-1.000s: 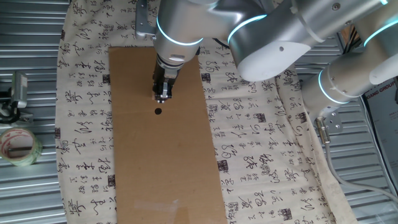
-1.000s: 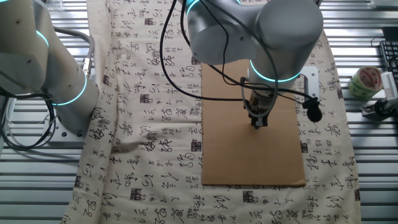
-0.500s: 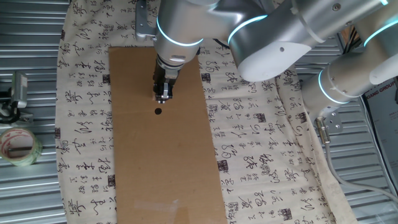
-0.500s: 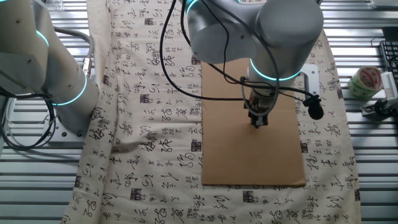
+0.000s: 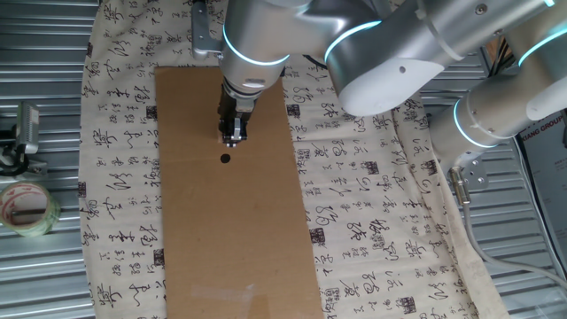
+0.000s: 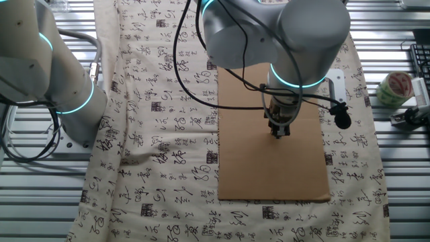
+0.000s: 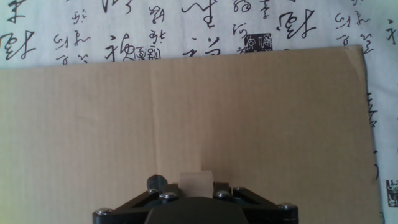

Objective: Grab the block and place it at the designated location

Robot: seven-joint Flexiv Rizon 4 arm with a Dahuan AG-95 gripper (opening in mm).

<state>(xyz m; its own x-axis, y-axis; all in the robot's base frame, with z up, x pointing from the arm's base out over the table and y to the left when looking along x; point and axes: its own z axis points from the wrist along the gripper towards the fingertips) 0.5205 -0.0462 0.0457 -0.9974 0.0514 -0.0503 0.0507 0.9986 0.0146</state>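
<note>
Block (image 7: 195,181) is showing in the hand view as a pale tan face poking up between the 2 fingers, right at the bottom of the frame, so the gripper (image 7: 195,186) is clenching on it. Black linkage and bolts are flanking the block on both sides. Beyond it, bare brown cardboard (image 7: 186,106) is filling most of that view, and past its far edge the cloth (image 7: 93,25) with black calligraphy is running across the top.

From one fixed view, the gripper (image 5: 232,139) is pointing straight down over the upper part of the cardboard (image 5: 239,239), its tip just above the sheet; whether it is touching the surface cannot be told. The block itself is too small to make out here. The dot (image 5: 225,159) is sitting just beside the tip, on the near side and slightly left, uncovered. A tape roll (image 5: 25,207) is lying well apart on the metal table (image 5: 40,283) at the left edge.

From the other fixed view, the gripper (image 6: 278,132) is hanging over the middle of the cardboard (image 6: 269,175), under the wrist's cyan light ring. The dot is hidden in this view. The cloth (image 6: 161,134) is spreading to the left, and a 2nd arm (image 6: 47,74) with a cyan ring is standing at the far left.
</note>
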